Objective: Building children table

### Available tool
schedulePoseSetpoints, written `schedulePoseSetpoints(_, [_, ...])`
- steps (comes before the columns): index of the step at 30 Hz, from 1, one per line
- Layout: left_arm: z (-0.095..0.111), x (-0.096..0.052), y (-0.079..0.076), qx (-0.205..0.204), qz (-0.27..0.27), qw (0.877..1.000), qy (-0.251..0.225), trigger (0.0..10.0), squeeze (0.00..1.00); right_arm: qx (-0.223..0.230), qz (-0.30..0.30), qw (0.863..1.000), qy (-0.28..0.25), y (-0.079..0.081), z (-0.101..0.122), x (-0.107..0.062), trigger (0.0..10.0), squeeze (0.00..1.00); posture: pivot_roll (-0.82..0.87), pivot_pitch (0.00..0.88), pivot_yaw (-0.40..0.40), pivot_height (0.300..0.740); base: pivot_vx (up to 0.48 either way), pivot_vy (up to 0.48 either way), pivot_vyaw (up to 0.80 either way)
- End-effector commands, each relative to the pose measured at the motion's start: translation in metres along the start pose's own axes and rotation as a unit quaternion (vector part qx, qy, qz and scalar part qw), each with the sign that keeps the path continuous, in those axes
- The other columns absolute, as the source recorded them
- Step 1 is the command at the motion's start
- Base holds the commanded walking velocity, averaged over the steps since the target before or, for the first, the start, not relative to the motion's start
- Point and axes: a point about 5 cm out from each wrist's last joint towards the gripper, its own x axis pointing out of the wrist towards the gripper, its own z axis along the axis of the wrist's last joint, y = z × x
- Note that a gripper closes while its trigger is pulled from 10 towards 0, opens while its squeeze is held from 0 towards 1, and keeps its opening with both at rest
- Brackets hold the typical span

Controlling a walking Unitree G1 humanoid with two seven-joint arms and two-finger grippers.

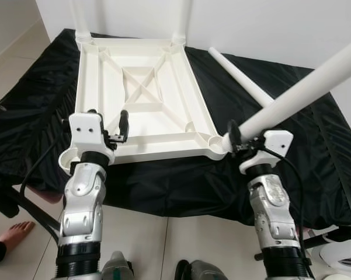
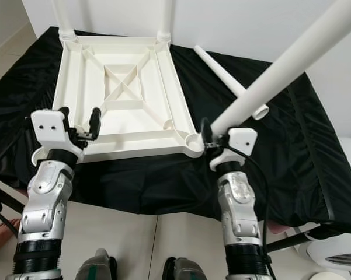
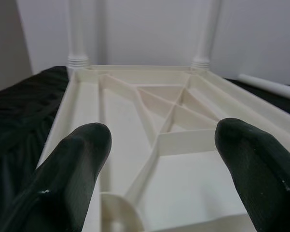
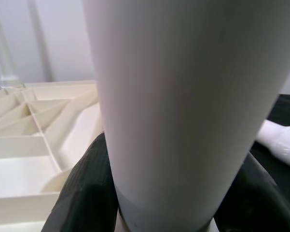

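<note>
An upside-down white plastic tabletop [image 1: 141, 99] lies on a black cloth, ribs up, with two legs [image 1: 181, 20] standing in its far corners. My right gripper [image 1: 233, 139] is shut on a third white leg [image 1: 306, 87], which slants up to the right; its lower end sits at the tabletop's near right corner socket [image 1: 216, 144]. My left gripper [image 1: 111, 125] is open above the near left edge, beside the near left socket [image 1: 70, 160], with nothing between its fingers [image 3: 82, 164]. A fourth leg [image 1: 239, 76] lies loose on the cloth.
The black cloth [image 1: 41, 111] covers a low surface against a white wall. A person's bare foot [image 1: 14, 233] rests on the tiled floor at the near left. A white round object [image 1: 344, 254] stands at the near right.
</note>
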Motion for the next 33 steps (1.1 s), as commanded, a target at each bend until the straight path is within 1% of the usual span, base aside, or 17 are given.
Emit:
schedulePoseSetpoints(1, [0.001,-0.003,-0.007,0.005,-0.004,1.0,-0.006,10.0,0.0,-0.021,-0.003,1.0,-0.014,-0.006,0.006,-0.003,10.0,0.0,0.02,0.025,-0.049,0.74,0.0,0.0,0.0])
schedulePoseSetpoints(3, [0.0,-0.005,-0.012,0.012,-0.02,1.0,-0.006,10.0,0.0,-0.027,-0.007,0.999,-0.018,-0.008,0.008,-0.006,10.0,0.0,0.02,0.027,-0.048,0.74,0.0,0.0,0.0])
schedulePoseSetpoints(4, [0.0,-0.007,-0.014,0.009,-0.027,1.0,-0.005,10.0,0.0,-0.033,-0.008,0.999,-0.019,-0.009,0.009,-0.008,10.0,0.0,0.02,0.043,-0.042,0.74,0.0,0.0,0.0])
schedulePoseSetpoints(8, [0.0,-0.014,-0.017,0.016,-0.039,0.999,-0.005,10.0,0.0,-0.052,-0.004,0.999,-0.016,-0.012,0.01,-0.015,10.0,0.0,0.03,0.061,-0.036,0.74,0.0,0.0,0.0])
schedulePoseSetpoints(10, [0.0,-0.016,-0.017,0.016,-0.041,0.999,-0.003,10.0,0.0,-0.053,-0.004,0.998,-0.015,-0.013,0.01,-0.016,10.0,0.0,0.03,0.061,-0.036,0.74,0.0,0.0,0.0])
schedulePoseSetpoints(11, [0.0,-0.018,-0.017,0.026,-0.048,0.999,-0.004,10.0,0.0,-0.063,-0.002,0.998,-0.013,-0.014,0.009,-0.018,10.0,0.0,0.04,0.078,-0.037,0.74,0.0,0.0,0.0])
schedulePoseSetpoints(13, [0.0,-0.023,-0.016,0.047,-0.056,0.997,-0.003,10.0,0.0,-0.078,0.004,0.997,-0.01,-0.017,0.008,-0.019,10.0,0.0,0.04,0.082,-0.036,0.74,0.0,0.0,0.0])
schedulePoseSetpoints(14, [0.0,-0.023,-0.016,0.047,-0.056,0.997,-0.003,10.0,0.0,-0.078,0.004,0.997,-0.01,-0.017,0.008,-0.019,10.0,0.0,0.04,0.082,-0.036,0.74,0.0,0.0,0.0])
schedulePoseSetpoints(16, [-0.001,-0.025,-0.015,0.06,-0.064,0.996,-0.003,10.0,0.0,-0.092,0.009,0.996,-0.009,-0.019,0.007,-0.02,10.0,0.0,0.04,0.085,-0.042,0.74,0.0,0.0,0.0])
schedulePoseSetpoints(20, [-0.001,-0.025,-0.013,0.065,-0.068,0.996,-0.002,10.0,0.0,-0.095,0.009,0.995,-0.008,-0.02,0.006,-0.019,10.0,0.0,0.04,0.085,-0.045,0.74,0.0,0.0,0.0])
schedulePoseSetpoints(23, [0.002,-0.023,-0.007,0.071,-0.068,0.995,-0.007,10.0,0.0,-0.103,0.021,0.994,-0.009,-0.02,0.008,-0.016,10.0,0.0,0.04,0.081,-0.052,0.74,0.0,0.0,0.0])
schedulePoseSetpoints(26, [0.001,-0.022,-0.007,0.075,-0.068,0.995,-0.008,10.0,0.0,-0.119,0.028,0.993,-0.006,-0.024,0.007,-0.016,10.0,0.0,0.04,0.068,-0.058,0.74,0.0,0.0,0.0])
schedulePoseSetpoints(31, [0.0,-0.022,-0.007,0.077,-0.069,0.995,-0.006,10.0,0.0,-0.119,0.022,0.993,-0.003,-0.028,0.005,-0.017,10.0,0.0,0.03,0.06,-0.06,0.74,0.0,0.0,0.0])
schedulePoseSetpoints(33, [-0.002,-0.022,-0.007,0.078,-0.073,0.994,-0.006,10.0,0.0,-0.127,0.021,0.992,-0.005,-0.031,0.006,-0.017,10.0,0.0,0.03,0.052,-0.052,0.74,0.0,0.0,0.0])
